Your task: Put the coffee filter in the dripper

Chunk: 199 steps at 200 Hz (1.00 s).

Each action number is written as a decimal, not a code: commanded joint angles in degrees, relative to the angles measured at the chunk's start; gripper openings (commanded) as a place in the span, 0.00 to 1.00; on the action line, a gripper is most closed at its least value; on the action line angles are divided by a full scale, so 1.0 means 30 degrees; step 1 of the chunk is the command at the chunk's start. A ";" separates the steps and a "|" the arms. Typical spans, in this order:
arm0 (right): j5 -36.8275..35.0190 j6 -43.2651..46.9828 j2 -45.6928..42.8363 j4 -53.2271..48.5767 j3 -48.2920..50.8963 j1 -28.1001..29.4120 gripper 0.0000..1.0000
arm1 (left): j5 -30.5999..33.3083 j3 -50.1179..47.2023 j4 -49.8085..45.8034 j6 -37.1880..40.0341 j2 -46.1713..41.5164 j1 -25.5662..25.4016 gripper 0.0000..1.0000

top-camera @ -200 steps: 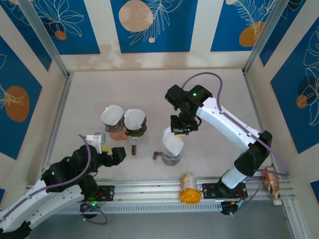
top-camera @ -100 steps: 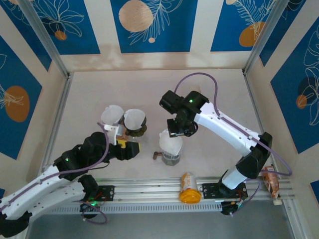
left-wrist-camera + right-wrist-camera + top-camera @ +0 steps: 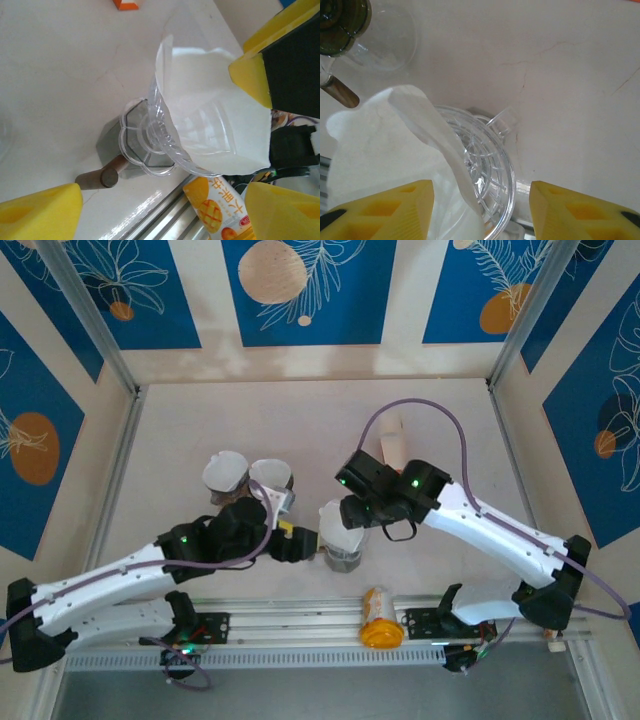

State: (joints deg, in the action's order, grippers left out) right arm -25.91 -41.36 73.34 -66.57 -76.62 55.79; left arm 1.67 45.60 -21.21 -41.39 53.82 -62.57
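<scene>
The clear dripper (image 3: pixel 341 543) stands on a grey base with a wooden handle (image 3: pixel 95 177) near the table's front edge. The white coffee filter (image 3: pixel 335 522) sits in its cone, leaning toward one side and sticking up past the rim (image 3: pixel 375 145). My right gripper (image 3: pixel 352 510) hovers right over the dripper (image 3: pixel 492 162), open, its yellow pads either side of the filter and not pinching it. My left gripper (image 3: pixel 303 543) is close at the dripper's left (image 3: pixel 160 135), open wide, with the filter (image 3: pixel 210 115) ahead of its fingertips.
Two more drippers with filters (image 3: pixel 226 473) (image 3: pixel 270 478) stand to the left behind my left arm. A mango drink bottle (image 3: pixel 378 618) lies on the front rail, close under the dripper. A pale box (image 3: pixel 392 443) lies behind my right arm.
My right gripper has opened and let go of the filter, which now rests in the dripper. My left arm swung right, up to the dripper's side.
</scene>
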 commanded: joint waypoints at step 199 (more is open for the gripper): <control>-0.1047 -0.1885 -0.3970 0.3248 0.5237 0.0461 0.42 | 0.2151 0.0087 0.2366 -0.0804 0.1975 -0.0051 0.90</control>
State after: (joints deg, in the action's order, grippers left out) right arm -28.71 -45.60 61.93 -57.36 -61.23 56.69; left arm 6.66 45.67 -14.70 -42.94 58.81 -63.46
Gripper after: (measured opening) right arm 0.418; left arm 0.902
